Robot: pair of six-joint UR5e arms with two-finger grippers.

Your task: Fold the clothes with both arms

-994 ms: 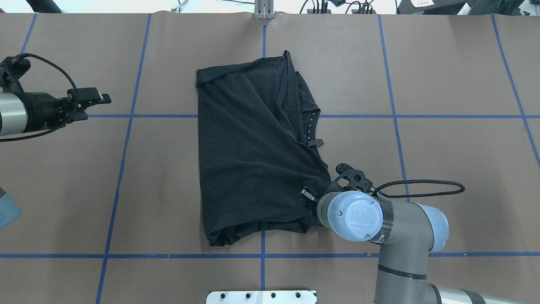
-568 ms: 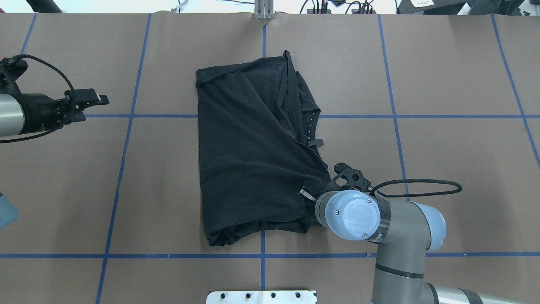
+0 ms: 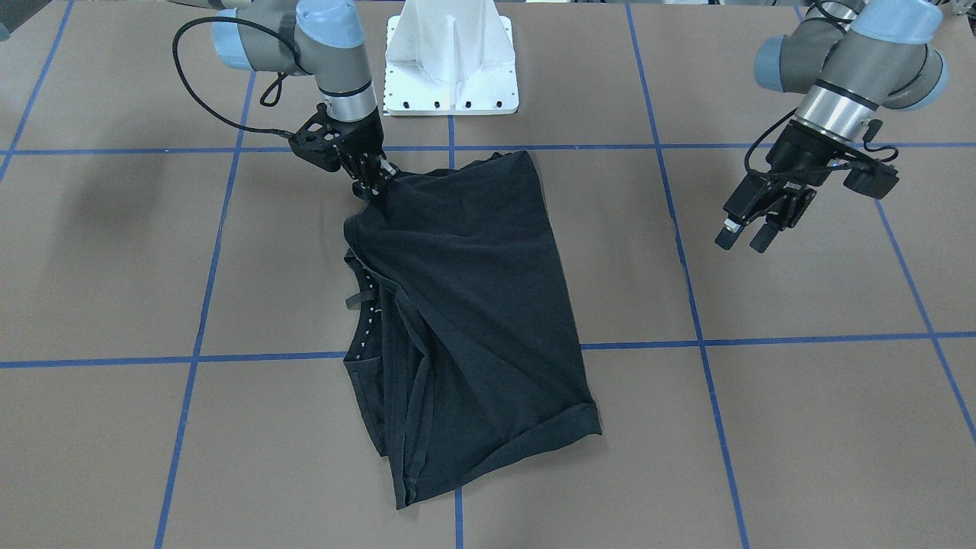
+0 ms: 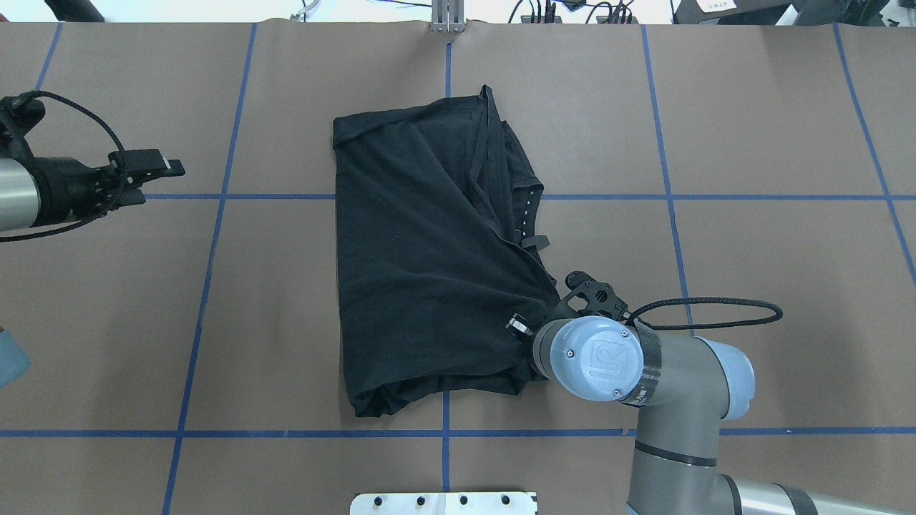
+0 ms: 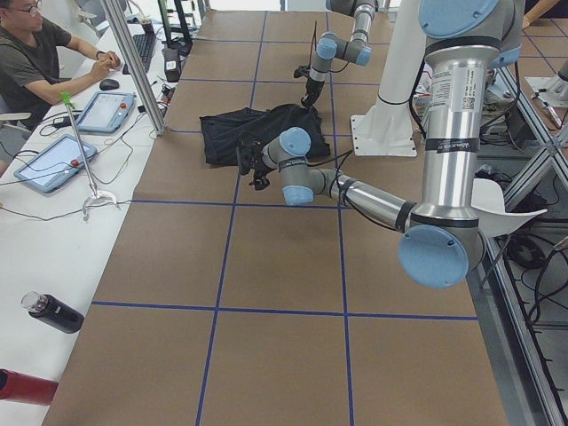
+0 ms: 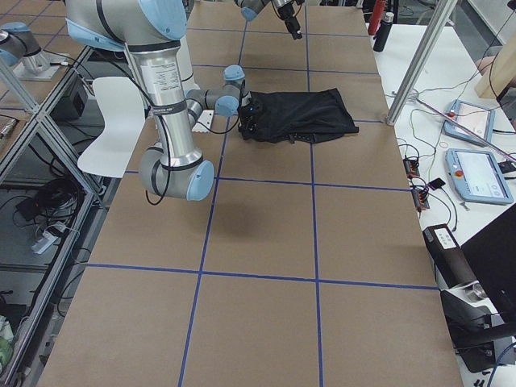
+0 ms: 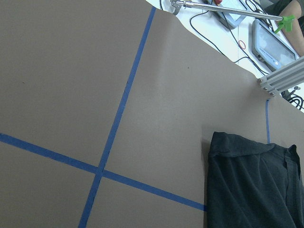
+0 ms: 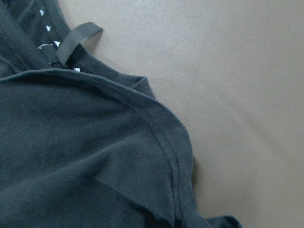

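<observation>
- Shirt [image 4: 422, 265] lies mid-table [image 4: 751, 107], a rough tall block in the overhead view, and looks folded over lengthwise already. Print is hidden; collar w/ small white marks peeks out at its 3 o'clock edge.
- Fold is messy: layers are skewed along the 1–3 o'clock side, the 6 o'clock end is bunched, and the 11 o'clock corner is rolled.
- R gripper [image 3: 374, 183] is at the shirt's 4–5 o'clock corner. It looks pinched onto the cloth, which draws up toward it. Wrist cam shows only hem and seam, no fingers, so the grip is a judgement.
- L gripper [image 3: 745, 235] has fingers spread and holds nothing. It hangs above the table well off at the shirt's 9 o'clock.
- Est. progress: approx halfway. Left to do: square up the edges, then a crosswise fold (6 end to 12 end), which prob. needs both arms.
- Around: blue tape lines [image 4: 215, 229] and the white base [image 3: 450, 69] at 6 o'clock.
- Off-table beyond 12: a seated person [image 5: 31, 53], tablets [image 5: 106, 111] and a bottle [image 5: 53, 312].
- Nothing lies on the shirt or between it and the L gripper; the only snag seen is the loose layers, which may slide.
</observation>
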